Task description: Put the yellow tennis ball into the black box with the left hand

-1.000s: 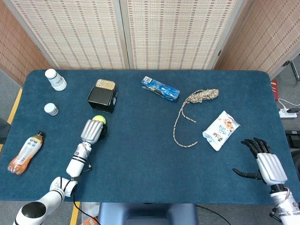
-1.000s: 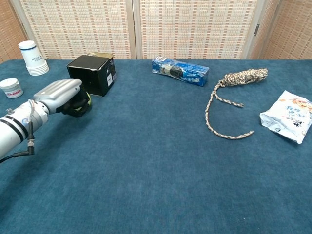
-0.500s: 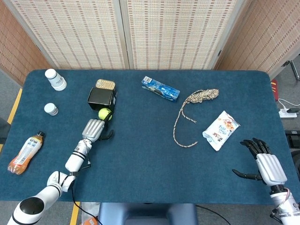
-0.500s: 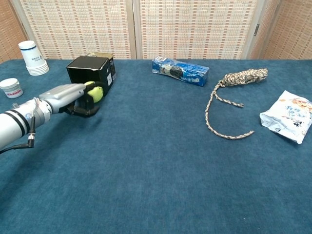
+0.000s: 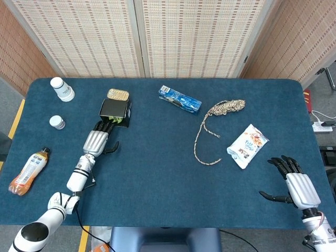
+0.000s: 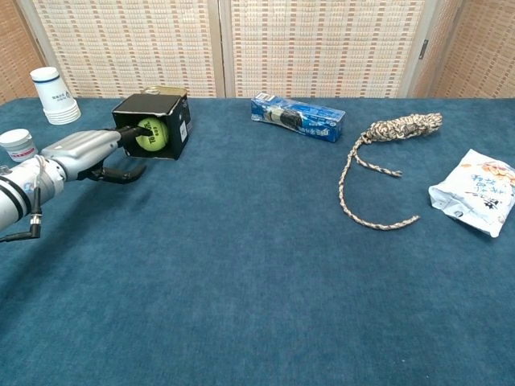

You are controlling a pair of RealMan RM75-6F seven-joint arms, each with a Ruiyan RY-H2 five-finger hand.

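Note:
The black box [image 6: 153,103] lies on its side at the table's back left, its opening facing me, and also shows in the head view [image 5: 113,107]. Inside the opening sits the yellow tennis ball [image 6: 150,133]; in the head view only a green sliver of the ball [image 5: 119,121] shows at the box's near edge. My left hand [image 6: 84,151] lies just in front of the box, fingers [image 5: 105,126] stretched straight to the opening and touching the ball, thumb spread aside. My right hand [image 5: 294,181] rests open at the front right, holding nothing.
A gold tin [image 5: 118,94] stands behind the box. White cups [image 6: 54,95], a small white jar [image 6: 18,145] and an orange bottle [image 5: 29,171] are at the left. A blue packet [image 5: 180,100], a rope [image 5: 215,126] and a snack bag [image 5: 248,145] lie to the right.
My left hand pushed the ball forward into the box, and the ball now sits inside the opening. The fingers have uncurled from around it. The right hand stayed put.

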